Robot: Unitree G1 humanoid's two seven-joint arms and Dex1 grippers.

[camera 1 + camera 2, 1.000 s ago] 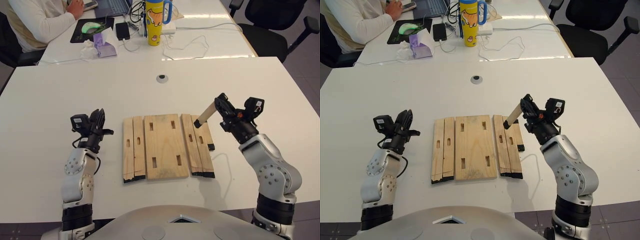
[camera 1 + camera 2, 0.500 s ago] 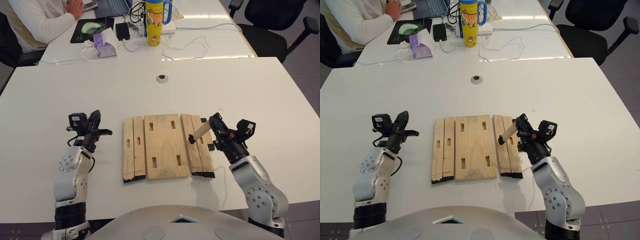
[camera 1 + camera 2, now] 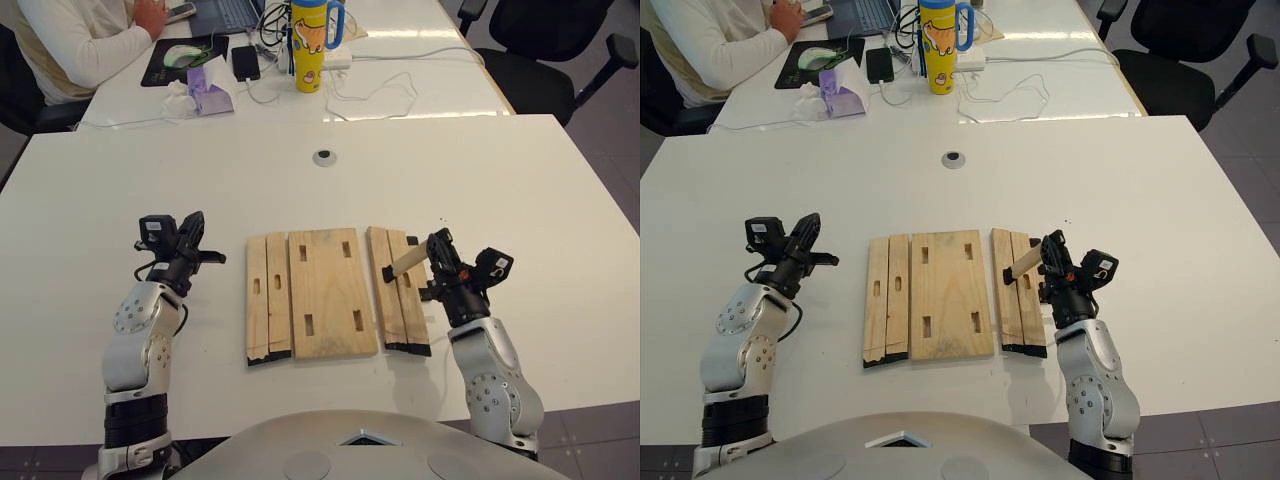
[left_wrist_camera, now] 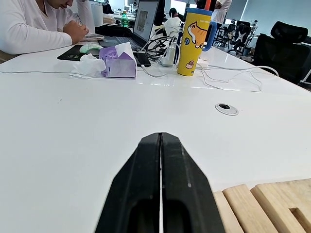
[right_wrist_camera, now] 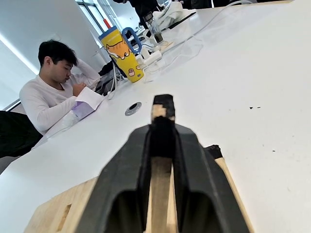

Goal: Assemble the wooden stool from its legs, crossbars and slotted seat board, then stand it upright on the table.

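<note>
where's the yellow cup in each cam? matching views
Left eye view: yellow cup at the top, near the middle, on the far desk.
Right eye view: yellow cup at the top, left of the middle.
Left wrist view: yellow cup on the far desk, beyond the left gripper.
Right wrist view: yellow cup far beyond the wooden bar in the right gripper.
Shared landmark: the round table grommet, just in front of the cup.

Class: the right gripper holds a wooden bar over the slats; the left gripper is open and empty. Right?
No. The left gripper is shut and empty, as the left wrist view shows. The right gripper holds the wooden bar over the slats.
</note>
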